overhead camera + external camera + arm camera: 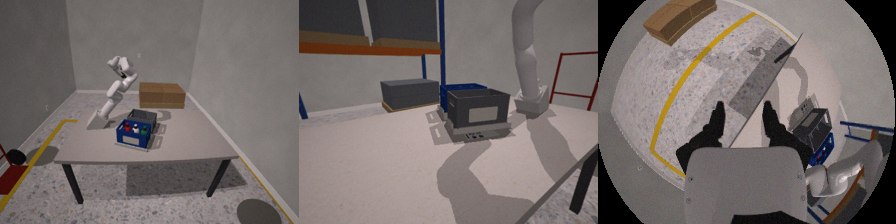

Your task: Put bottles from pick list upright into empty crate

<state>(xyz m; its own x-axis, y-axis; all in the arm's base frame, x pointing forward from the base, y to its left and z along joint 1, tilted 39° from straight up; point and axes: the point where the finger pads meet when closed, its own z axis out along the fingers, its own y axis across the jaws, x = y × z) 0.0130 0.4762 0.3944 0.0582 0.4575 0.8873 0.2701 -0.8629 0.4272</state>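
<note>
Tool [123, 75] [743, 108]: spread, nothing pinched | bottles in blue crate [133, 140] [464, 86] [829, 146], below tool: probably stiff, slippery, tippy; grip necks squarely

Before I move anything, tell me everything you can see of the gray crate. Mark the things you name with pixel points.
The gray crate [152, 116] [461, 109] [809, 131] is an open-topped box, plastic by its look, with slots in its end walls and a pale blank panel on one long side. It stands upright on the table, framed by light strips at its base, beside the blue crate. No gripper touches it.
</note>
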